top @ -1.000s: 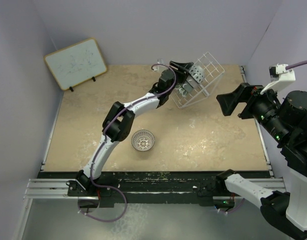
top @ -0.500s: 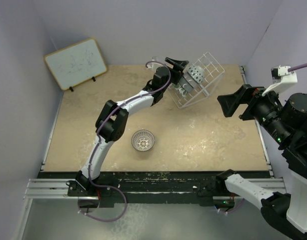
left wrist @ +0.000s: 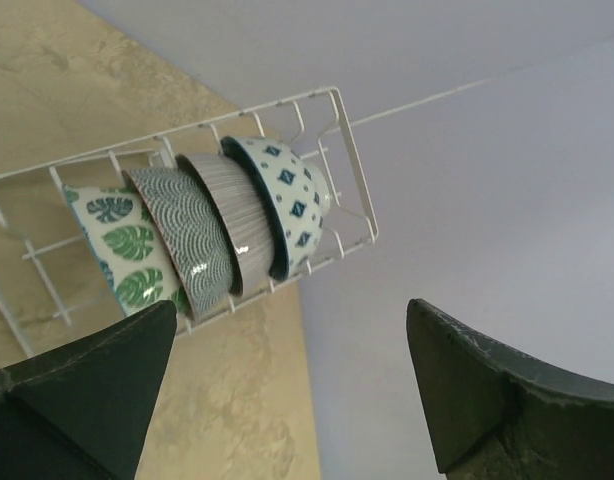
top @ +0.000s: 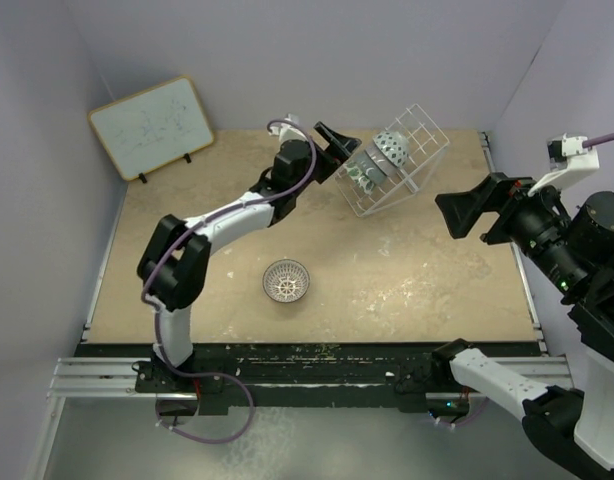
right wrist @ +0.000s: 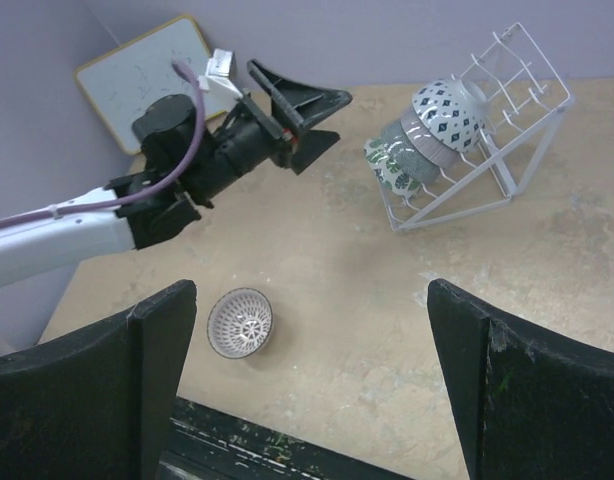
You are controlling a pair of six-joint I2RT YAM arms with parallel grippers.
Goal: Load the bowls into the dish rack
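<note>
left gripper [right wrist: 325, 120], fingers spread and empty, has drawn back from the dish rack [right wrist: 522, 80] at the far side of the table [top: 437, 280]. a second ago it was pressed right up to the wire frame. the blue-diamond bowl [left wrist: 287, 200] now stands on edge as the outermost of four, beside the striped grey bowl [left wrist: 232, 215], the scalloped grey bowl [left wrist: 187, 235] and the green-leaf bowl [left wrist: 122, 255]. one lattice bowl [top: 286, 281] sits upright on the table near the arms' bases, well apart from the rack, and looks the likely next pick. right gripper [top: 449, 215] hangs spread and empty over the table's right side.
</note>
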